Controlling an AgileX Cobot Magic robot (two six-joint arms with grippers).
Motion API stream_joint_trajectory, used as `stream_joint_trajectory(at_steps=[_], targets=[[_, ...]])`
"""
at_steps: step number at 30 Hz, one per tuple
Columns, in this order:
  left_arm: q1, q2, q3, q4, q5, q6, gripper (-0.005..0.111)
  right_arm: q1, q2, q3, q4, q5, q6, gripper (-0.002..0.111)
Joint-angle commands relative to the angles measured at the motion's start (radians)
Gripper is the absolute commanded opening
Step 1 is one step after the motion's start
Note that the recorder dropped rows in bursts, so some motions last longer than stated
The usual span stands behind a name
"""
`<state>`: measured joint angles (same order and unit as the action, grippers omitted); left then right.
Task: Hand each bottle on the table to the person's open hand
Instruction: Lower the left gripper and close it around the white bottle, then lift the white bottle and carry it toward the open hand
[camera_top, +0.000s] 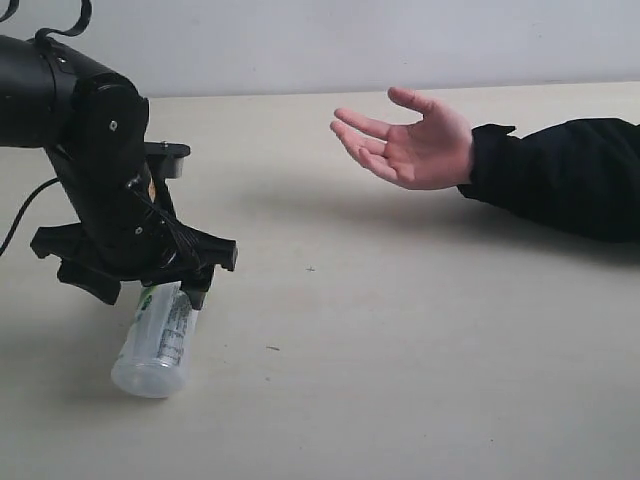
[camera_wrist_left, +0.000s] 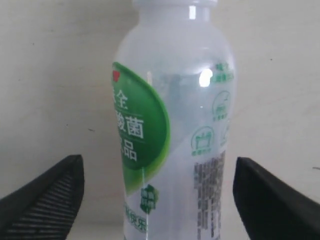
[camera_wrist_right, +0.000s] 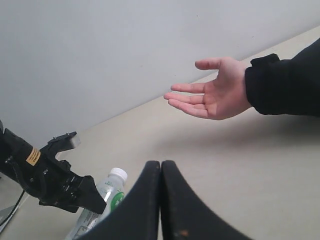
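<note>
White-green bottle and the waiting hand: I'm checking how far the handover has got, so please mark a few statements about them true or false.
1. The white-green bottle lies on the table. True.
2. The left tool is clamped on the bottle. False: it stands open around the bottle, with a gap showing on each side.
3. The person's open hand holds a bottle. False: it is empty.
4. The right tool is shut and holds nothing. True.
</note>
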<state>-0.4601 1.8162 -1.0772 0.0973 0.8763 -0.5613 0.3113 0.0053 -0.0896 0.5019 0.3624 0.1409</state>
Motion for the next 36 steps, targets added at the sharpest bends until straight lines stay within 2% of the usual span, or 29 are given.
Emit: stream_joint_trajectory(at_steps=[1, 21, 29, 36], targets=[[0.001, 0.015, -0.007, -0.014, -0.031, 0.002, 0.079, -0.005, -0.005, 0.003, -0.007, 0.002, -0.006, 0.001], [0.001, 0.092, -0.007, -0.019, -0.056, 0.008, 0.076, -0.005, -0.005, 0.003, -0.007, 0.002, -0.006, 0.001], [0.001, 0.092, -0.007, -0.019, -0.056, 0.008, 0.039, -0.005, -0.005, 0.003, -0.007, -0.001, -0.006, 0.001], [0.001, 0.092, -0.007, 0.023, -0.056, 0.008, 0.0, -0.005, -0.005, 0.003, -0.007, -0.001, -0.006, 0.001]])
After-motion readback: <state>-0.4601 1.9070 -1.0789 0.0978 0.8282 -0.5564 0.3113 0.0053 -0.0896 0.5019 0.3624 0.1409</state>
